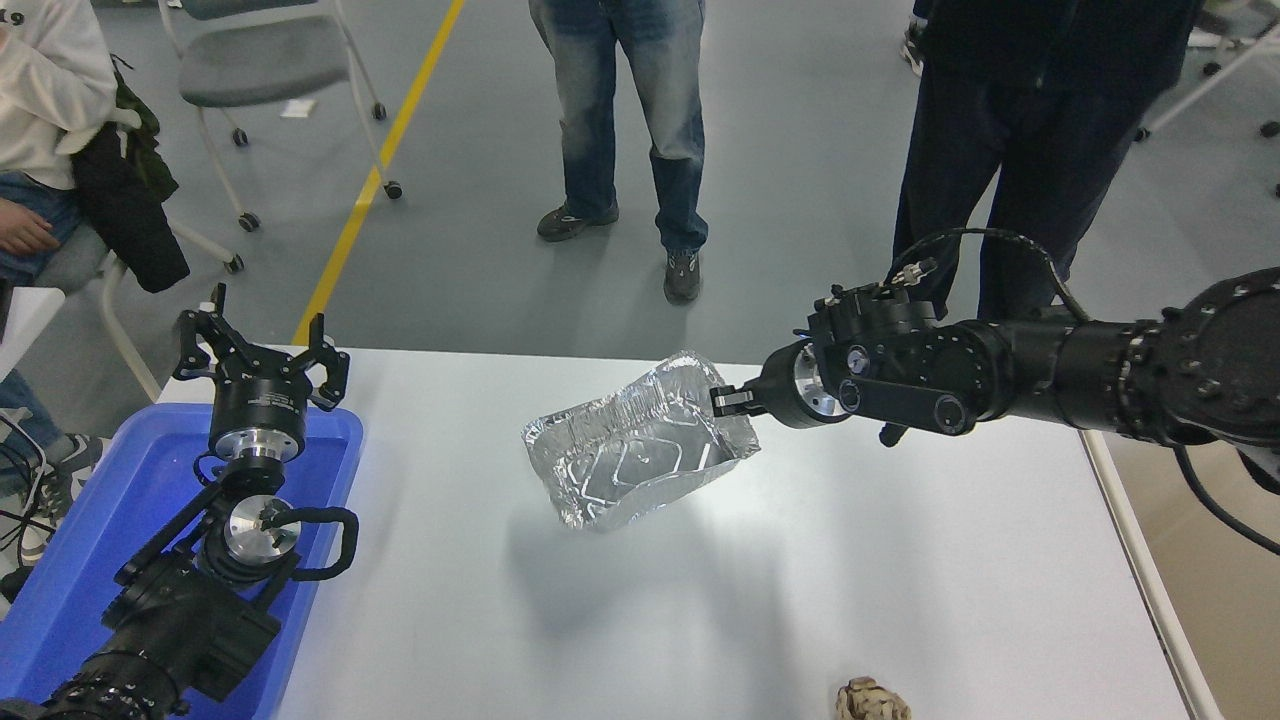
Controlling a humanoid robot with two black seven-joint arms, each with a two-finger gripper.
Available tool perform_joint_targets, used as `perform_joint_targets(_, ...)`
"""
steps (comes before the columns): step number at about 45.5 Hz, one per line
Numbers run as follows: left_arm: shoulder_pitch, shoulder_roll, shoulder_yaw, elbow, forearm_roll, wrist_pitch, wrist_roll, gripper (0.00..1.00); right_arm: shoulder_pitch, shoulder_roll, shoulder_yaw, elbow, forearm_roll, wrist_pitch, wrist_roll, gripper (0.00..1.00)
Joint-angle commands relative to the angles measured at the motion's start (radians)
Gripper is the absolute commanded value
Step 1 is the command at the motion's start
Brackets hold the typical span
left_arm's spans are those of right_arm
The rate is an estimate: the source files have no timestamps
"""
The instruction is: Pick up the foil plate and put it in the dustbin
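Foil plate (640,440) is held off the table (700,600), tilted, w/ its shadow cast below; its right edge is clamped by the right pincer (728,398). Left pincer (262,352) is parked over the blue tray (110,520) at lower left, fingers apart. Dustbin (1200,540) is seen just beside the table's right edge. Paper ball (872,700) lies at the near edge.

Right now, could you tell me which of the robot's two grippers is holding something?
The right gripper, out over the table's middle, is pinching the foil plate by its edge. The left gripper hangs open and empty above the blue tray.
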Motion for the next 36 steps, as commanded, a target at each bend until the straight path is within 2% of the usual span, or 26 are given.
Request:
perform_joint_targets(1, 0.001, 0.000, 0.000, 0.000, 0.000, 0.000, 0.000, 0.99, 0.241, -0.130, -0.050, 0.113, 0.046, 0.157, -0.029, 0.00)
perform_joint_targets(11, 0.001, 0.000, 0.000, 0.000, 0.000, 0.000, 0.000, 0.99, 0.393, -0.217, -0.055, 0.170, 0.049, 0.284, -0.071, 0.00)
perform_joint_targets(23, 0.001, 0.000, 0.000, 0.000, 0.000, 0.000, 0.000, 0.99, 0.479, -0.331, -0.057, 0.185, 0.077, 0.303, -0.150, 0.00)
perform_joint_targets(29, 0.001, 0.000, 0.000, -0.003, 0.000, 0.000, 0.000, 0.99, 0.514, -0.458, -0.080, 0.185, 0.123, 0.303, -0.204, 0.00)
perform_joint_targets(36, 0.001, 0.000, 0.000, 0.000, 0.000, 0.000, 0.000, 0.99, 0.534, -0.645, -0.116, 0.184, 0.120, 0.294, -0.218, 0.00)
